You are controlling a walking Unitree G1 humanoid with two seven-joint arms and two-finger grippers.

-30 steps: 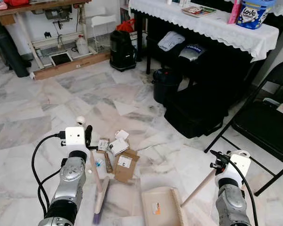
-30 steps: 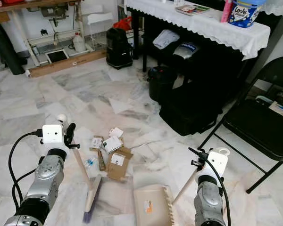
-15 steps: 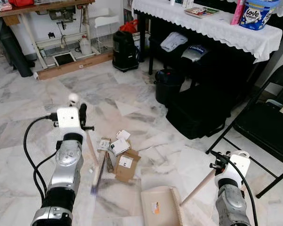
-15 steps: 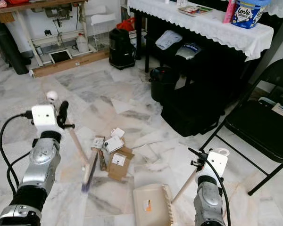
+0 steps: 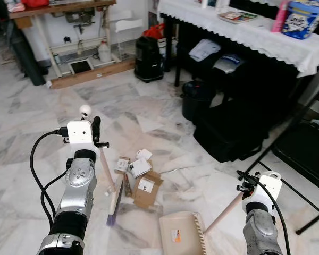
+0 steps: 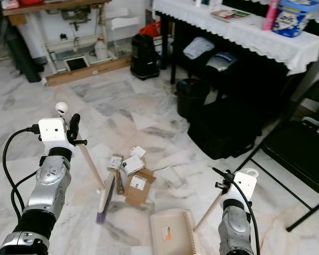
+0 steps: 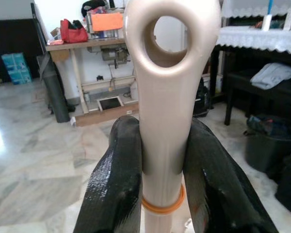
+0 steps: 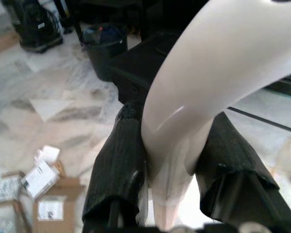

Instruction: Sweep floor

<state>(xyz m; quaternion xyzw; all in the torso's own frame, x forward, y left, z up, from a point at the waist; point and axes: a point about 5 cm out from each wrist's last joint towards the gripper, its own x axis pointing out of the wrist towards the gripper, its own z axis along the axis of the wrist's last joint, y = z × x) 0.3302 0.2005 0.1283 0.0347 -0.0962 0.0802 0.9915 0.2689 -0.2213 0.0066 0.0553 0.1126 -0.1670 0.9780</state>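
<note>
Broom (image 5: 112, 191), one, stands lower left of centre, its handle clamped in the left gripper (image 7: 160, 184). One dustpan (image 5: 182, 234) lies bottom centre, handle pinched by the right gripper (image 8: 177, 179). About five cardboard scraps (image 5: 141, 180) lie mid-frame.

Bright, even daylight; the marble floor (image 5: 149, 111) shows soft glare. Head views are sharp, and the close broom handle (image 7: 167, 97) is clear.

The right gripper (image 8: 170, 162) squeezes its two black fingers (image 8: 117, 165) tight around a smooth cream plastic handle (image 8: 208, 82), and far below, small white and brown cardboard boxes (image 8: 39, 187) lie on the pale marble floor (image 8: 48, 97).
</note>
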